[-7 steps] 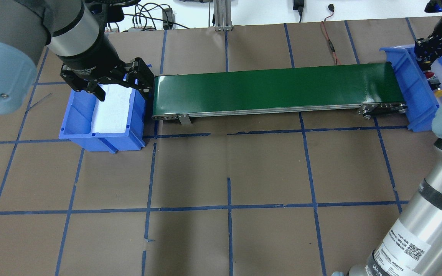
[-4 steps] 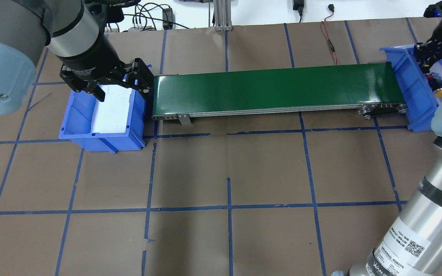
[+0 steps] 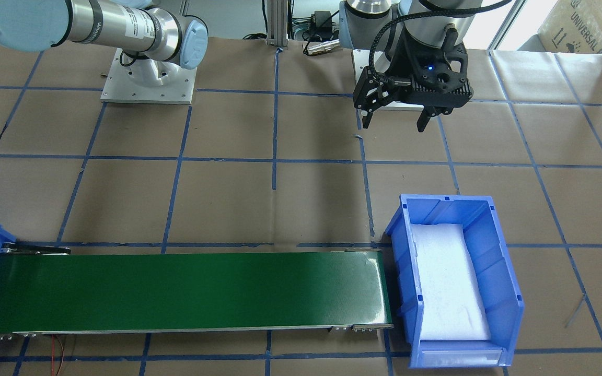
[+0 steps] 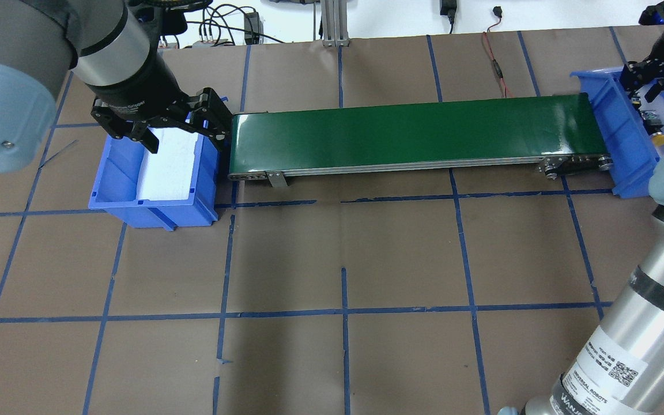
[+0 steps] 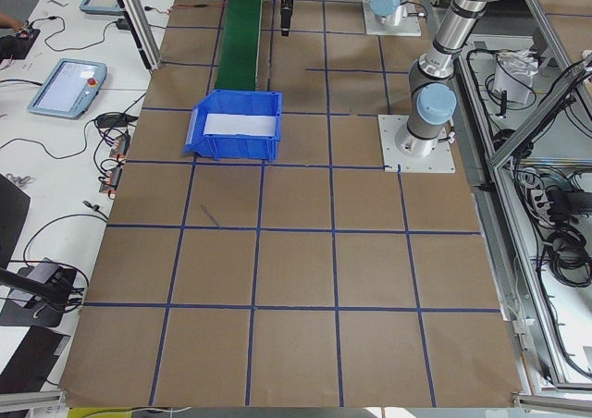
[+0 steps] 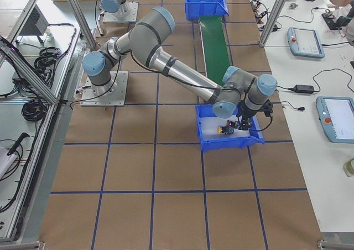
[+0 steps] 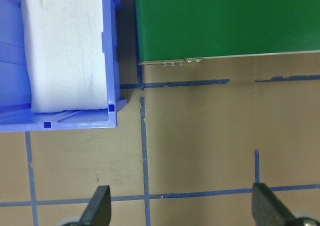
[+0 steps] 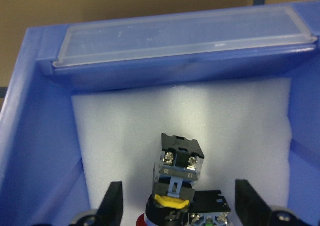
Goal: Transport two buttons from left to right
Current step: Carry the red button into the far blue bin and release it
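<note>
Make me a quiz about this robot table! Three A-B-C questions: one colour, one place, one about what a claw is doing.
1. What colour is the long conveyor belt?
A red; B green; C yellow.
2. Where are the two small push-button switches?
A on the belt; B on the brown table paper; C on white foam in the blue plastic bin on the robot's right.
3. How is the left claw?
A open and empty; B shut on a switch; C shut on a cable.
Answers: 1 B, the belt is green all over. 2 C, the right wrist view shows them on the foam. 3 A, its fingers stand wide apart with nothing between.
</note>
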`<state>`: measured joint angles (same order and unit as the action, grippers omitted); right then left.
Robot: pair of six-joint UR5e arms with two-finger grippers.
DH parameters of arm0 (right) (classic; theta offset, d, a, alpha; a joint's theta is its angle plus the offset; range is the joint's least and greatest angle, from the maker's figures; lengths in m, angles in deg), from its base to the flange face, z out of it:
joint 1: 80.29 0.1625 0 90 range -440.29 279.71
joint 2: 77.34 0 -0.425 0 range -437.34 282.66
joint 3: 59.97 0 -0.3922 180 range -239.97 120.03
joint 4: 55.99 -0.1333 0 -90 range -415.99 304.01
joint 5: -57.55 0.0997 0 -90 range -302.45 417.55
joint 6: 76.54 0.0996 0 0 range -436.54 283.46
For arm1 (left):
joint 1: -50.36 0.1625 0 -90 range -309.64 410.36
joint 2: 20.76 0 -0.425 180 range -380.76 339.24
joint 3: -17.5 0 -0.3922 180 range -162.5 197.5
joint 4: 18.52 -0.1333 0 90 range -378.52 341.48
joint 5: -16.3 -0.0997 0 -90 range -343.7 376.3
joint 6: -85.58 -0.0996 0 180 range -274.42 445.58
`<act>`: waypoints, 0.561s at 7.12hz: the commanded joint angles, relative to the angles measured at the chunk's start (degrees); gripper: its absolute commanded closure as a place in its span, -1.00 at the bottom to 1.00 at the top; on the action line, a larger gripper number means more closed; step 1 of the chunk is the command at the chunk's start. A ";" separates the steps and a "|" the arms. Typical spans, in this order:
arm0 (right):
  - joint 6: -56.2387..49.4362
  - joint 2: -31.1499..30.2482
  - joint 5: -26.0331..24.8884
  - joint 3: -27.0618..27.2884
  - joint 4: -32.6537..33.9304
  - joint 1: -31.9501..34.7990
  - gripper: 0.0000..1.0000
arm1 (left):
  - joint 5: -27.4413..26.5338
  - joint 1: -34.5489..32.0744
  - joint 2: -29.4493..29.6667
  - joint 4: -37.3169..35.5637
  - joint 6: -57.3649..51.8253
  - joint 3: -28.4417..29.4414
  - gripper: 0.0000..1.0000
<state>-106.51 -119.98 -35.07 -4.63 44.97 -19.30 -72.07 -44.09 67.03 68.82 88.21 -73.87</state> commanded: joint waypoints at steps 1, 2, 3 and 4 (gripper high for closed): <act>-0.34 -4.00 -0.02 -0.50 -3.20 0.79 -0.77 | -0.13 -0.03 -0.24 0.02 0.00 -0.12 -1.00; 0.18 -7.86 -0.11 -0.24 -8.62 2.80 -0.77 | -0.39 -0.03 0.45 -0.15 0.09 0.23 -1.00; 0.36 -11.90 -0.11 0.12 -13.55 6.39 -0.97 | -0.40 -0.03 0.46 -0.41 0.09 0.15 -1.00; 1.75 -14.46 -0.29 0.81 -14.99 10.95 -0.99 | -0.40 0.06 -0.15 -0.33 0.00 -0.11 -1.00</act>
<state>-105.93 -130.60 -35.21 -4.48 33.41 -13.27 -72.43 -44.11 67.25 68.53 88.27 -73.81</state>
